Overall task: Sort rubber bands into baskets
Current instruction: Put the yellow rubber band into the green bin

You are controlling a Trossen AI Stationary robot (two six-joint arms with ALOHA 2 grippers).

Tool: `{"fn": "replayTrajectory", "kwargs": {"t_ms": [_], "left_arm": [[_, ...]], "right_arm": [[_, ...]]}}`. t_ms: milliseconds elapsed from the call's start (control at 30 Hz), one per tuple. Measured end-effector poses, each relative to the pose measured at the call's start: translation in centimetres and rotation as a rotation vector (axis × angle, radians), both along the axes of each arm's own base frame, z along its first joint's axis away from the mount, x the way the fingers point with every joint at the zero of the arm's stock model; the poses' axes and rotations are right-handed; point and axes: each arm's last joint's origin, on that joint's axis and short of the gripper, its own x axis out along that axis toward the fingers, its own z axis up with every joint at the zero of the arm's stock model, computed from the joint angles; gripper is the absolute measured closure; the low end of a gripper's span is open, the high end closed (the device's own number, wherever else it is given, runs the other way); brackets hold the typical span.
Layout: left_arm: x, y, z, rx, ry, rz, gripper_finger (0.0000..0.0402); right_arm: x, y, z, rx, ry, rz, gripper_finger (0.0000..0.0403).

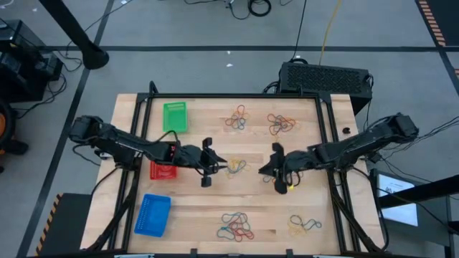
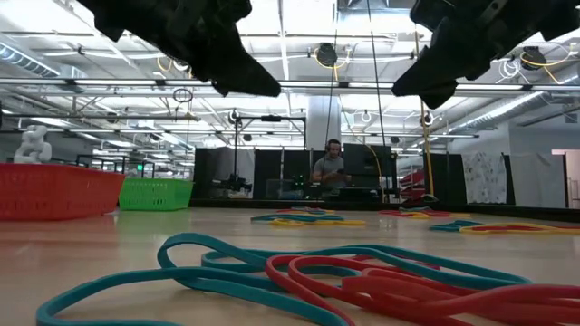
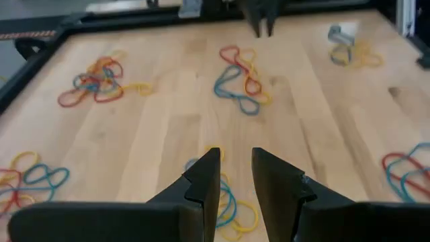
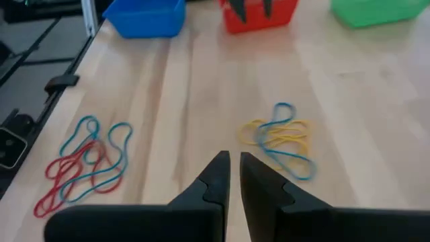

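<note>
over the middle of the tabletop [image 1: 215, 208] i have both arms reaching inward, facing each other across a small yellow and blue pile [image 1: 237, 168] of bands. my left gripper [image 1: 215, 166] hangs just beside that pile on its left; its jaws stand a little apart with nothing between them, and in the left wrist view the pile [image 3: 225, 202] lies right under the tips. my right gripper [image 1: 276, 172] sits off the pile's right side. its jaws are nearly together, only a thin slit showing in the right wrist view, and i see no band in them; the pile [image 4: 282, 138] lies ahead of the tips.

other piles of bands are spread around: two at the far edge [image 1: 238, 119] [image 1: 282, 125], and two at the near edge [image 1: 237, 226] [image 1: 304, 224].

all three baskets are on the left side of the tabletop. green basket [image 1: 174, 117] is farthest back, red basket [image 1: 162, 170] is partly under my left arm, blue basket [image 1: 153, 214] is nearest. i cannot tell whether any basket has bands in it.
</note>
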Motion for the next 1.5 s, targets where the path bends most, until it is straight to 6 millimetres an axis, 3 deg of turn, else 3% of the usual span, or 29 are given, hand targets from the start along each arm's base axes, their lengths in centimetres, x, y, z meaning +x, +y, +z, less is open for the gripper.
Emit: {"fn": "replayTrajectory", "kwargs": {"t_ms": [233,467,767,1033,1267,1367,1500], "left_arm": [[0.7,-0.4,-2.0,0.011,0.066,-0.007,0.0307],[2.2,1.0,-2.9,0.012,0.084,0.042,0.0307],[8.5,6.3,-2.6,-0.005,0.064,0.063,0.0307],[15.0,11.8,-3.8,-0.061,0.164,0.043,0.0307],[19.3,14.5,-3.0,-0.08,0.203,0.07,0.0307],[20.3,15.0,-3.8,-0.083,0.219,0.075,0.0307],[19.8,14.6,-5.0,-0.064,0.334,0.059,0.0307]], "right_arm": [[2.5,0.5,-0.5,-0.079,0.045,0.037,0.039],[2.6,-0.1,-1.4,-0.217,0.109,0.089,0.0402],[-0.2,-3.0,0.2,-0.415,0.219,-0.261,0.0403],[-2.8,-5.1,2.5,-0.448,0.181,-0.499,0.0403],[-4.5,-5.8,3.9,-0.402,0.133,-0.569,0.0403],[-4.8,-5.9,3.1,-0.366,0.142,-0.596,0.0403],[-6.1,-5.7,-0.5,-0.278,0.298,-0.583,0.0403]]}}
